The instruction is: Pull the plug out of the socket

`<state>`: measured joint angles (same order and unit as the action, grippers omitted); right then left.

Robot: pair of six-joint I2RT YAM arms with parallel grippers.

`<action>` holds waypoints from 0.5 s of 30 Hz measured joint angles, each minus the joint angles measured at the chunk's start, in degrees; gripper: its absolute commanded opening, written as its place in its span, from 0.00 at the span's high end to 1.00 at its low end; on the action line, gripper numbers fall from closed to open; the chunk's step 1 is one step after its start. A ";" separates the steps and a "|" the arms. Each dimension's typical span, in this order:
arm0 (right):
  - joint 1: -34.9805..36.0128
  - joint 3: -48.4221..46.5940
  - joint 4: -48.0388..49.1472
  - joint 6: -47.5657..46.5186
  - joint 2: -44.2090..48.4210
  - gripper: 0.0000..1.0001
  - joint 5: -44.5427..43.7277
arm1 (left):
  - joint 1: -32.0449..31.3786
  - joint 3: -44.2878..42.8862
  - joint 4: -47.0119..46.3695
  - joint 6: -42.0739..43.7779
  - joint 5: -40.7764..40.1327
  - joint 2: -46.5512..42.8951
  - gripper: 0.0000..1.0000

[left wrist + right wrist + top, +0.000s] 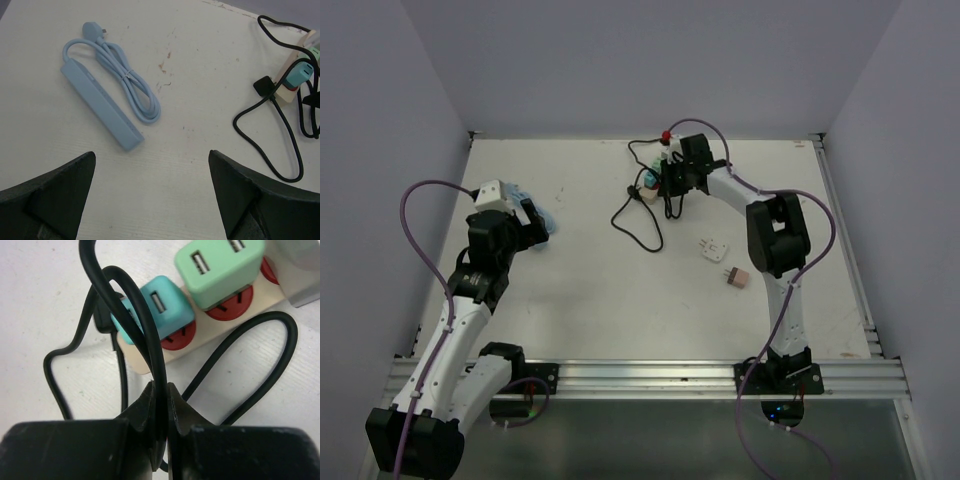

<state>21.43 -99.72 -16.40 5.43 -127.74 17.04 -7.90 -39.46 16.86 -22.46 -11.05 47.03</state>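
The beige power strip (136,359) lies at the back of the table (665,165). A teal adapter (160,307) and a green adapter (220,267) are plugged into its red-faced outlets. Its thin black cord (157,365) loops over and beside it, and its black plug (264,85) lies loose on the table. My right gripper (160,390) is shut on a loop of this cord just in front of the strip's end. My left gripper (152,170) is open and empty above bare table. It is to the left of the strip, which also shows in the left wrist view (295,82).
A light blue power strip (100,105) with its coiled blue cord lies under my left arm (545,215). A white adapter (711,247) and a pink adapter (738,278) lie loose right of centre. Grey walls close the table's back and sides.
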 measured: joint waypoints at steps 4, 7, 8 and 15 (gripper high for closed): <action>2.38 0.11 -1.51 -0.59 2.75 1.00 -0.09 | 0.00 0.00 0.00 0.00 0.13 0.00 0.02; 5.95 0.11 -2.12 -1.16 5.68 1.00 -1.57 | 0.00 0.00 0.00 0.00 0.17 0.00 0.02; 7.34 0.11 -2.25 -1.31 6.47 1.00 -2.21 | 0.00 0.00 0.00 0.00 0.17 0.00 0.02; 15.28 4.28 -1.14 0.09 7.98 1.00 -6.14 | 0.00 0.00 0.00 0.00 0.20 -0.11 0.02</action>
<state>36.71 -95.44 -17.54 5.52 -119.77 10.90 -7.90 -39.46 16.86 -22.46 -10.85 46.92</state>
